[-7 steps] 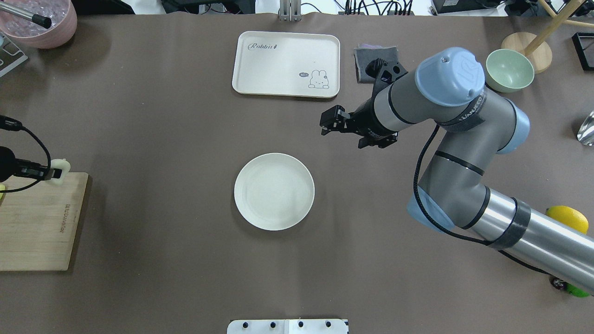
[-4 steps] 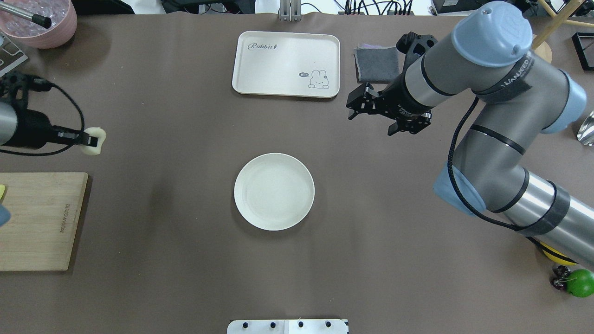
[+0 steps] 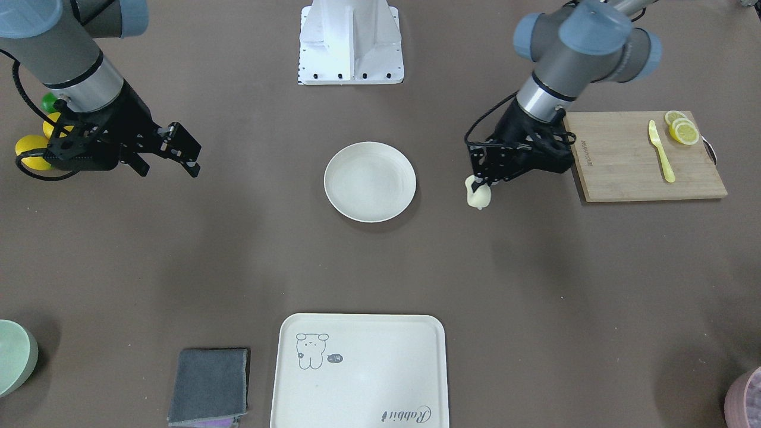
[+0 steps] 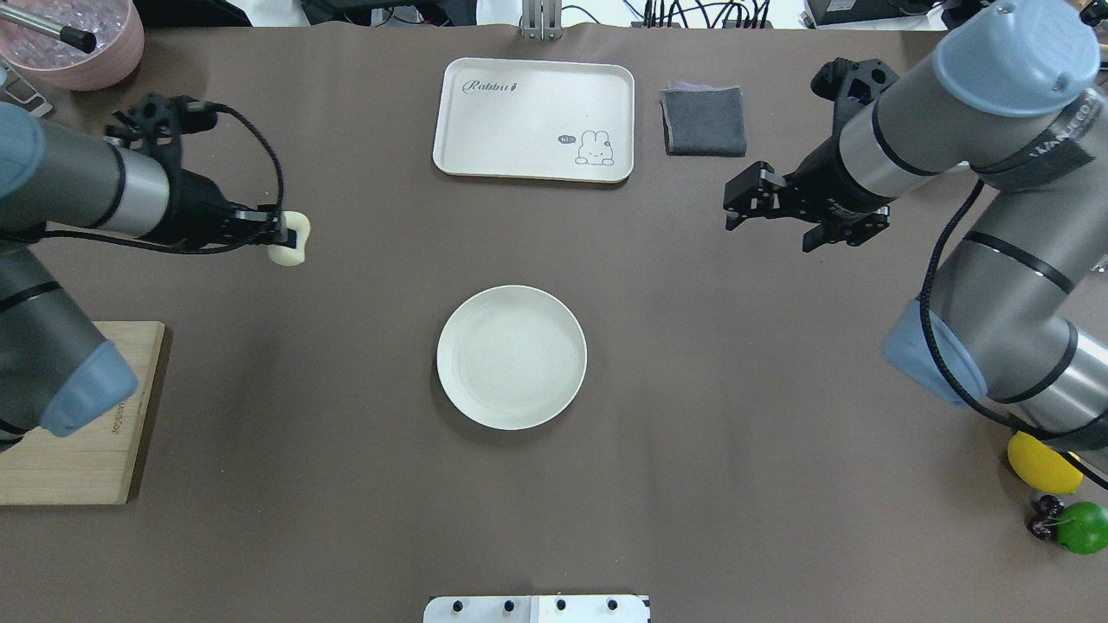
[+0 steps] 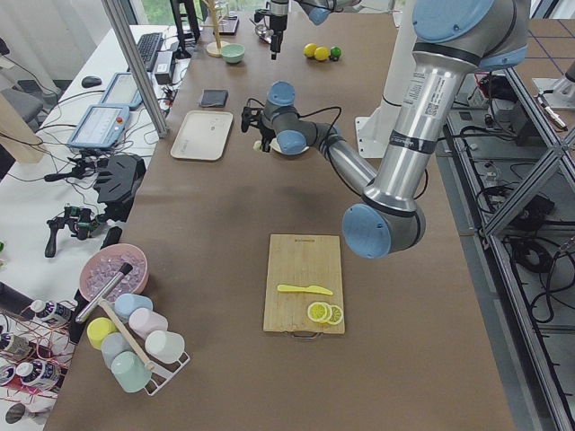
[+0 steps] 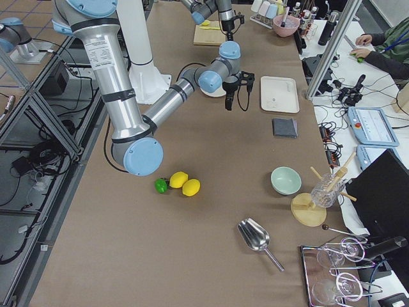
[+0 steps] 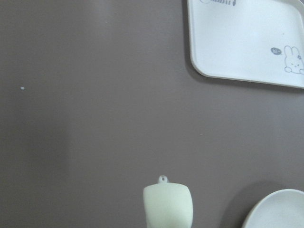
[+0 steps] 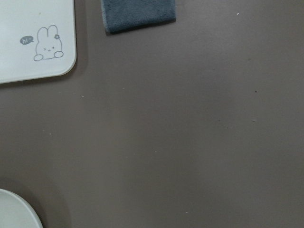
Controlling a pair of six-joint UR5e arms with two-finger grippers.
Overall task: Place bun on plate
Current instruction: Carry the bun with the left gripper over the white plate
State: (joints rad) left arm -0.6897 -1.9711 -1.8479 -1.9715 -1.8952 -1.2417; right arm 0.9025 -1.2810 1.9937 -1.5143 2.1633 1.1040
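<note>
The bun (image 4: pixel 291 245) is a small pale soft lump, and my left gripper (image 4: pixel 282 232) is shut on it above the brown table, left of and beyond the plate. It shows too in the front view as the bun (image 3: pixel 478 197) under the left gripper (image 3: pixel 477 182), and low in the left wrist view as the bun (image 7: pixel 168 207). The round cream plate (image 4: pixel 511 356) lies bare at the table's middle, and the front view shows the same plate (image 3: pixel 370 181). My right gripper (image 4: pixel 743 202) hangs open and holds nothing, off to the plate's right; the front view puts the right gripper (image 3: pixel 185 152) at its left.
A cream rabbit tray (image 4: pixel 534 119) and a grey cloth (image 4: pixel 704 120) lie beyond the plate. The wooden cutting board (image 3: pixel 645 156) carries lemon slices (image 3: pixel 682 129) and a yellow knife (image 3: pixel 660 150). Lemons (image 4: pixel 1042 463) and a green ball (image 4: pixel 1082 528) sit near the right arm's base.
My left arm has carried the bun from the cutting board's corner up and rightward toward the table's middle. The right arm has drawn back to the right, away from the plate.
</note>
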